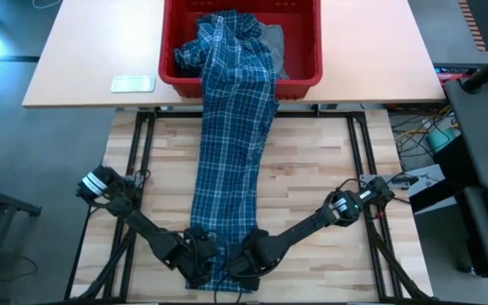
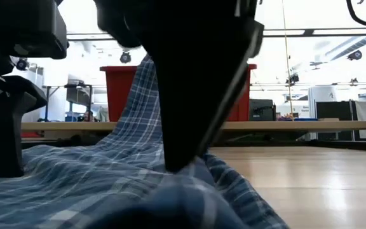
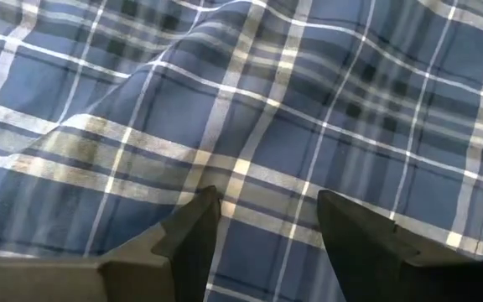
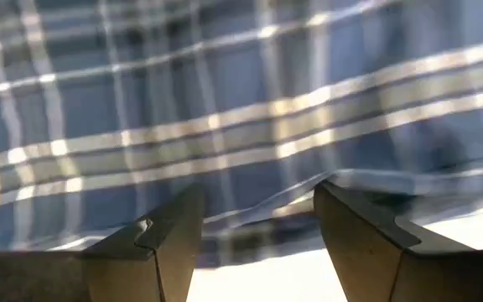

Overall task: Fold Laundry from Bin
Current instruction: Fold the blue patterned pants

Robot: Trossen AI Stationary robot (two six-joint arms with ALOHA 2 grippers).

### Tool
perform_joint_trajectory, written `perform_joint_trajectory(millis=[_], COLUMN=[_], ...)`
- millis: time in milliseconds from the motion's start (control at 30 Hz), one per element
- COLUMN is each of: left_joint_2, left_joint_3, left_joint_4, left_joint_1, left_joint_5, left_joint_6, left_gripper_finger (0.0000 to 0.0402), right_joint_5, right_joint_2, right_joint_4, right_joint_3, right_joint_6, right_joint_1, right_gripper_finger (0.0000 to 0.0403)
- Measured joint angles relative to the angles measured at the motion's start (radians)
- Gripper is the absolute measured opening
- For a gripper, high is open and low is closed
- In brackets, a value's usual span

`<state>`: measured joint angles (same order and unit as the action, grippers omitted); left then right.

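**Shirt half out of the bin, both grippers at its near end**

From above, the plaid shirt [image 1: 231, 161] runs in a long strip from the red bin [image 1: 303, 76] down the wooden table [image 1: 312, 186] to the near edge. Its upper part is bunched inside the bin, over a grey garment [image 1: 276, 51]. The left gripper [image 1: 200, 258] and right gripper [image 1: 246, 258] sit close together on the shirt's near end. The risk, as I judge it, is that a further pull drags the bin off the far table, or brings the grey garment along, since the cloth hangs over the rim. A small flat pale object [image 1: 133, 83] lies beside the bin.

At table height, the cloth lies in soft, shallow folds, rising in a taut slope toward the bin [image 2: 116, 89]. A dark finger [image 2: 196, 95] presses down onto the fabric. The table is smooth, pale wood, so the shirt could slide rather than spread.

In the left wrist view, the fingers [image 3: 187, 243] are spread over thin woven blue-and-white check, holding nothing; closing here may pinch several layers.

In the right wrist view, the fingers [image 4: 170, 239] are likewise spread, with the shirt's edge [image 4: 392, 180] lifted slightly off the table. A grab could miss that thin hem.
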<state>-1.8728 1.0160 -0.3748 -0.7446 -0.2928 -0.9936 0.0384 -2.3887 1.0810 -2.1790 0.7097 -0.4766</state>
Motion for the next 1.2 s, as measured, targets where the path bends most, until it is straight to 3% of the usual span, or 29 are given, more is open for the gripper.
perform_joint_trajectory(millis=[200, 267, 467, 533, 700, 800, 1000, 1100, 1200], left_joint_2=[0.018, 0.036, 0.131, 0.178, 0.298, 0.357, 0.392, 0.368, 0.337], left_joint_3=[-0.005, -0.006, -0.02, -0.021, -0.017, -0.013, 0.003, 0.003, 0.002], left_joint_4=[-0.127, -0.217, -0.373, -0.395, -0.413, -0.408, -0.326, -0.271, -0.252], left_joint_1=[-0.022, -0.048, -0.144, -0.166, -0.18, -0.18, -0.149, -0.105, -0.063], left_joint_5=[0.025, 0.043, 0.106, 0.111, 0.083, 0.011, -0.202, -0.217, -0.208], left_joint_6=[0.014, 0.008, -0.012, -0.043, -0.169, -0.24, -0.414, -0.449, -0.468], left_gripper_finger=[0.0191, 0.0191, 0.0191, 0.0191, 0.0191, 0.0191, 0.0191, 0.0191, 0.0191], right_joint_5=[-0.146, -0.077, 0.276, 0.301, 0.332, 0.307, 0.106, 0.049, -0.076], right_joint_2=[0.02, 0.068, 0.335, 0.412, 0.665, 0.858, 1.18, 1.275, 1.301], right_joint_4=[0.019, 0.017, 0.088, 0.148, 0.103, -0.028, -0.512, -0.751, -0.998], right_joint_3=[0.003, -0.017, 0.003, 0.063, 0.326, 0.55, 1.002, 1.173, 1.323], right_joint_6=[0.082, 0.093, 0.085, 0.08, -0.02, -0.075, -0.135, -0.139, -0.116], right_joint_1=[-0.02, -0.029, 0.0, 0.048, 0.211, 0.346, 0.66, 0.812, 0.941], right_gripper_finger=[0.0219, 0.0219, 0.0219, 0.0219, 0.0219, 0.0219, 0.0219, 0.022, 0.0232])
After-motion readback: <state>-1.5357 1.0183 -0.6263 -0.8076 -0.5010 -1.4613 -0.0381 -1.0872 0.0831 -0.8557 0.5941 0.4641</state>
